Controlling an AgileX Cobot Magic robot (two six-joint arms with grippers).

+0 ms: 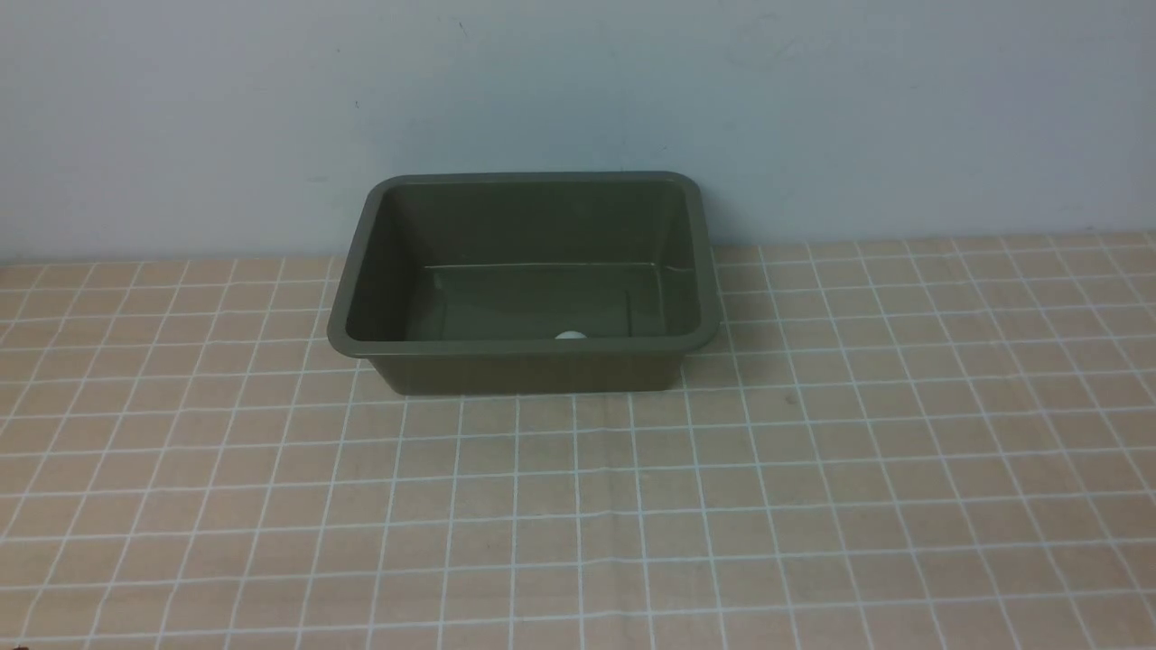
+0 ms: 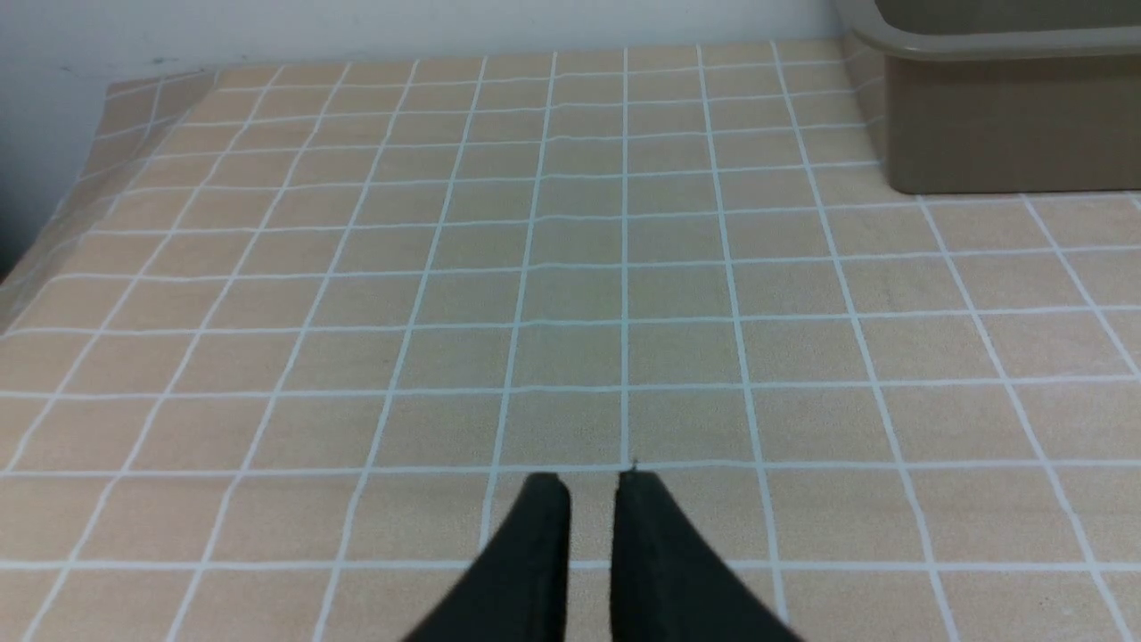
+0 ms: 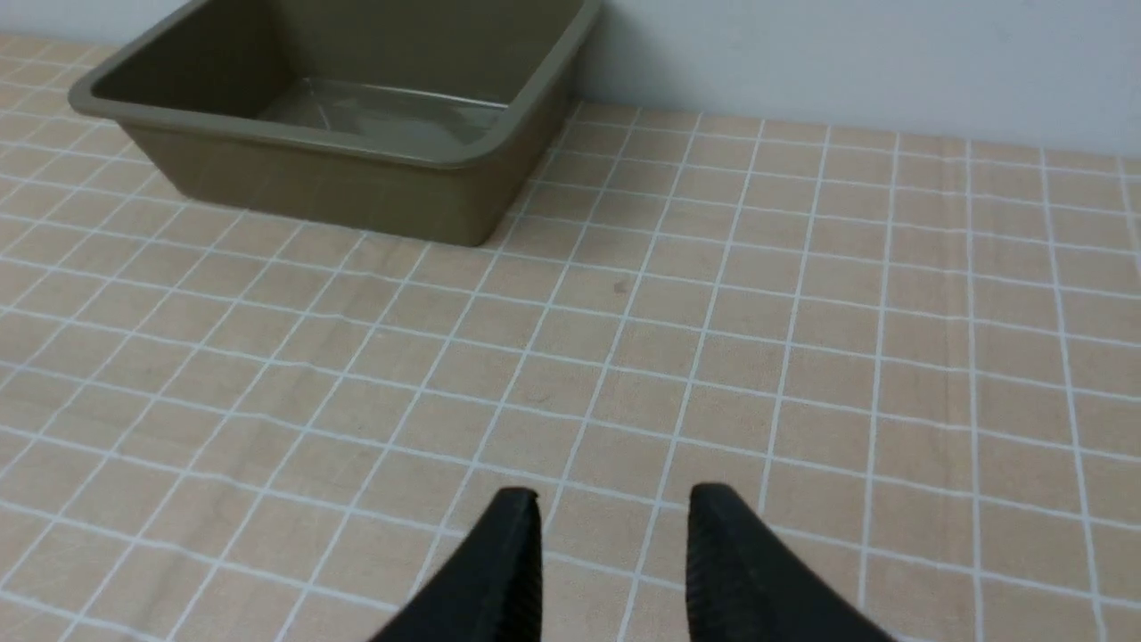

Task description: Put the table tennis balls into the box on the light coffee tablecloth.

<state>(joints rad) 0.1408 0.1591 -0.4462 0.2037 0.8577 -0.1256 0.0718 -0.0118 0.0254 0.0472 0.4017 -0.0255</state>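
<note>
The counter is covered by a light tan-peach tablecloth [image 1: 578, 506] printed with a grid of thin white lines, and a pale blue-grey wall [image 1: 578, 90] rises along its far edge. In the left wrist view the cloth drapes over the counter's side edge near the wall. A broad stretch of bare cloth lies between the near edge and the box, with open cloth on both sides of it too.

The dark olive-green rectangular plastic box [image 1: 533, 372], with rounded corners, a flared rim and sloping walls, stands upright against the wall, a little left of centre. Inside it, a small plain white matte ball [image 1: 571, 335] rests on the floor close to the near wall; only its top shows above the rim.

The left hand [image 2: 592, 481] hangs over bare cloth well apart from the box, its two black fingers nearly together with a narrow gap, holding nothing. The right hand [image 3: 613, 499] hangs over bare cloth with fingers spread, empty.
</note>
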